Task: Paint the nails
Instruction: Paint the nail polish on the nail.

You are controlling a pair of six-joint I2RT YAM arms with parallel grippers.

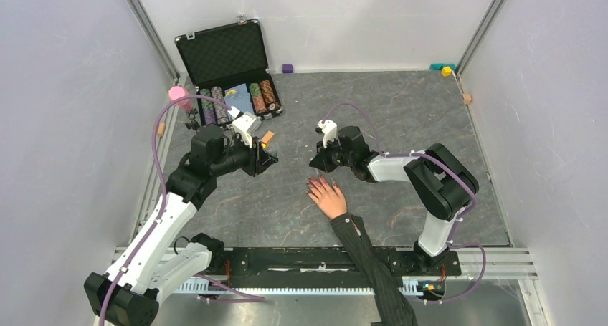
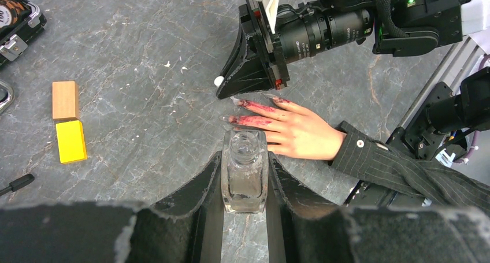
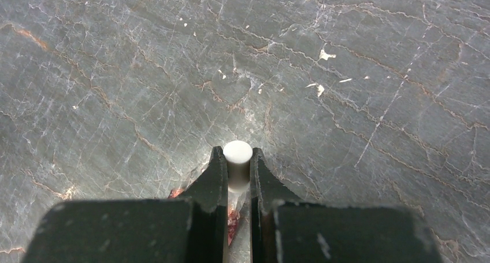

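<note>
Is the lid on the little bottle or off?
Off. The bottle in the left gripper shows a bare open neck; the right gripper pinches the white cap.

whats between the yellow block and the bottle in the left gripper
Only bare grey table, as the left wrist view shows. The yellow block lies well apart from the clear bottle that the left gripper is shut on.
</note>
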